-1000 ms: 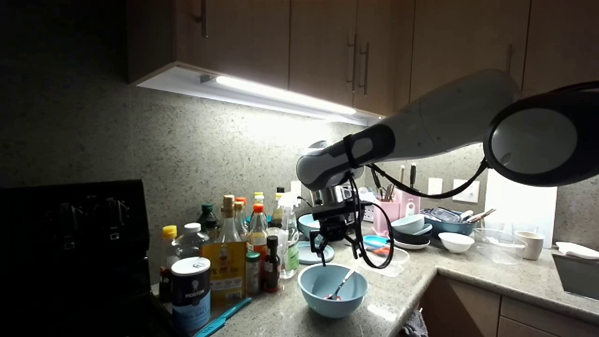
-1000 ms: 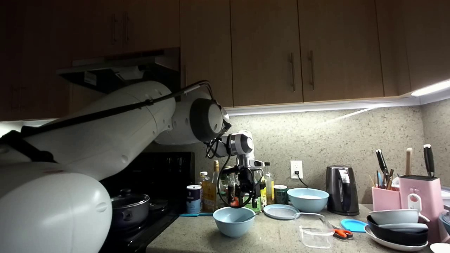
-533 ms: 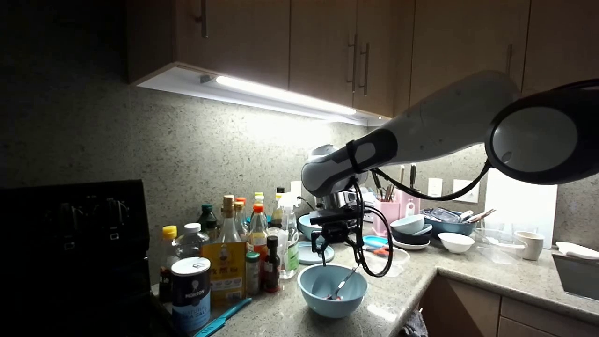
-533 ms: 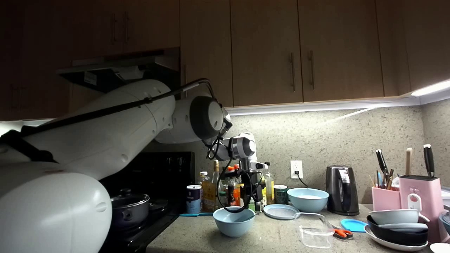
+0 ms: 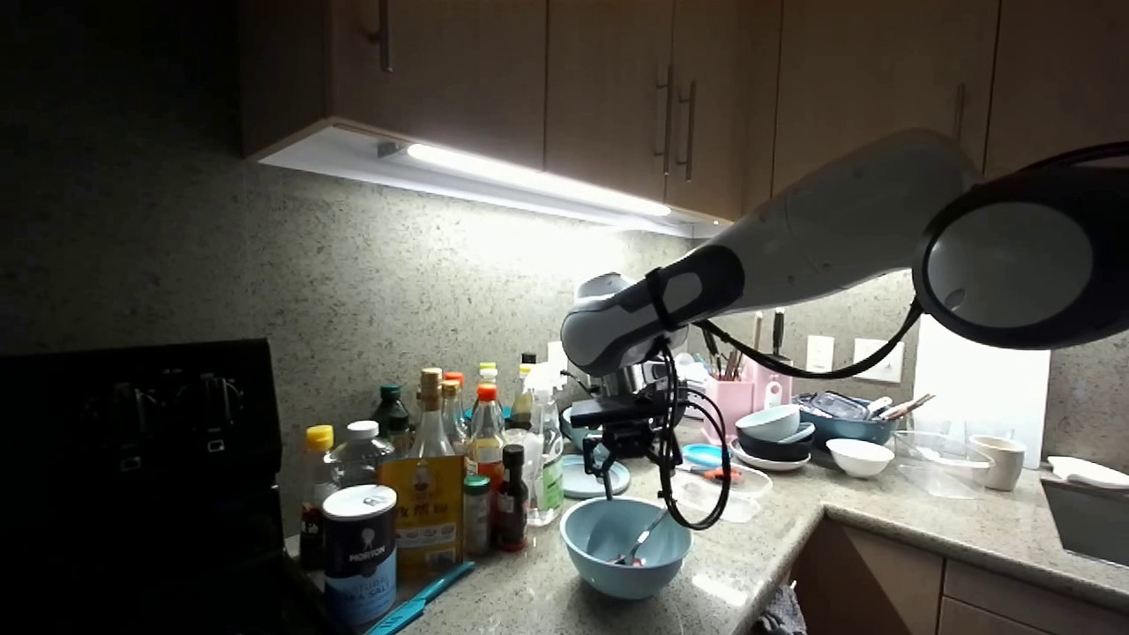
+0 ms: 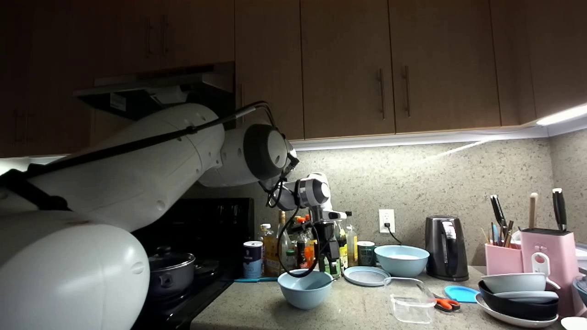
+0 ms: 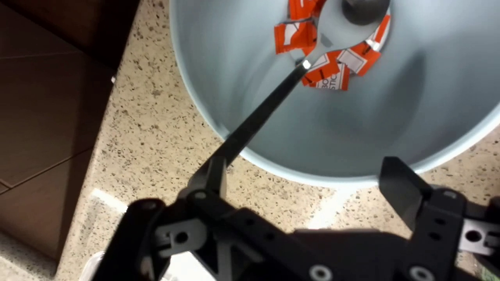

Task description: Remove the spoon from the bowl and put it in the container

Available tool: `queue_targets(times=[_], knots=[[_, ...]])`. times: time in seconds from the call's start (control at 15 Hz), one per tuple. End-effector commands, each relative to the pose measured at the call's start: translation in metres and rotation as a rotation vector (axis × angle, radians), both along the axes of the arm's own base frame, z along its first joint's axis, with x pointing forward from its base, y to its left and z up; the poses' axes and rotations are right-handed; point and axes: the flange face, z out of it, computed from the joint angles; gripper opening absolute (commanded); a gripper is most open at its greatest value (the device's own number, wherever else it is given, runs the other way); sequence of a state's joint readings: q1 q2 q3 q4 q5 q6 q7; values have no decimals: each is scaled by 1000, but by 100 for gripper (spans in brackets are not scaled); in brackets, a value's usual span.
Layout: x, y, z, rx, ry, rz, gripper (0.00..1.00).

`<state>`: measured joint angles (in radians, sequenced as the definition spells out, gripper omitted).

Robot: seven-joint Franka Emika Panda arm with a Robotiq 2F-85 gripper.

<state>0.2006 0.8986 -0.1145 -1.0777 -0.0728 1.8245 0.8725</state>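
The light teal bowl stands on the counter; it also shows in an exterior view and in the wrist view. The spoon leans in it, its head on red-and-white packets and its dark handle over the rim; its handle shows in an exterior view. My gripper is open and empty, just above the bowl's rim, also in both exterior views. The handle's end passes behind one finger, outside the jaws; touching cannot be told. A clear plastic container stands right of the bowl.
Bottles and a salt can stand along the wall. A blue plate, a paler blue bowl, a kettle, orange scissors and stacked dishes lie around. The counter's edge is close to the bowl.
My gripper has stayed about where it was over the bowl. The fingers stay open. The bowl and spoon look unmoved.
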Motion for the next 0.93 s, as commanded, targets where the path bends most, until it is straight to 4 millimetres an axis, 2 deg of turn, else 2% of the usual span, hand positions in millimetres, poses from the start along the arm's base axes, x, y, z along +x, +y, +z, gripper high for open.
queue_targets(times=[0.0, 0.2, 0.53, 0.6, 0.87], knots=[[-14, 15, 20, -64, -77, -66, 100], [-30, 31, 28, -122, -117, -111, 100], [-73, 46, 20, -140, -97, -202, 100], [-47, 50, 19, -134, -84, -174, 100], [-63, 48, 15, -138, -74, -189, 100]])
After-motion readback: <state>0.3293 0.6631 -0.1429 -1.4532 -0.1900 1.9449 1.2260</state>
